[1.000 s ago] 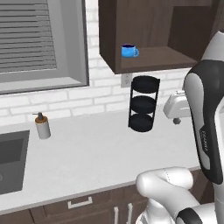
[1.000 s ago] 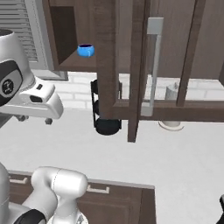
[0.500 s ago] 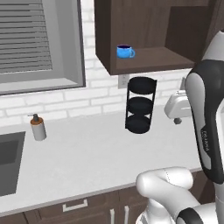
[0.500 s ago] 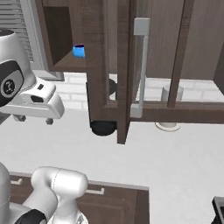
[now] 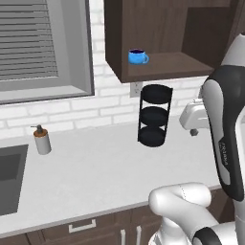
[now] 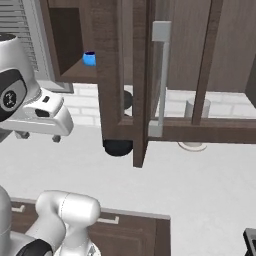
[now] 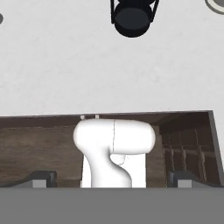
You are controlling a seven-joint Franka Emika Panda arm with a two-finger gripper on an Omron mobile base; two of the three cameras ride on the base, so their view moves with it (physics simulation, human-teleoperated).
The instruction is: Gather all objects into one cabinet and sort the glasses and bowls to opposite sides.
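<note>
A: Where is the blue mug (image 5: 138, 57)?

B: In the left base view it sits upper centre of the frame, upright on the bottom shelf of the open wall cabinet (image 5: 162, 69), near the shelf's left front corner, handle to the right. In the right base view the same mug (image 6: 89, 58) shows in the upper left, on the shelf partly behind the open cabinet door's frame.

A: And the cabinet door?

B: In the right base view the dark brown framed door (image 6: 142, 85) stands swung open through the middle of the frame, with its long light grey bar handle (image 6: 161, 80) vertical just right of the door's edge.

A: What is under the cabinet?

B: A black three-tier round rack (image 5: 154, 116) stands on the light counter (image 5: 95, 172), centre right in the left base view, below the cabinet's front edge. The hand view looks down on it at top centre (image 7: 133, 16).

A: The gripper?

B: Its two dark fingertips (image 7: 40, 179) rise at the bottom corners of the hand view, set far apart with nothing between them, so the jaws stand wide and empty (image 7: 111, 180).

A: Anything else on the counter?

B: A soap dispenser (image 5: 42, 140) at the left, beside the sink (image 5: 10, 177) in the lower left of the left base view.
</note>
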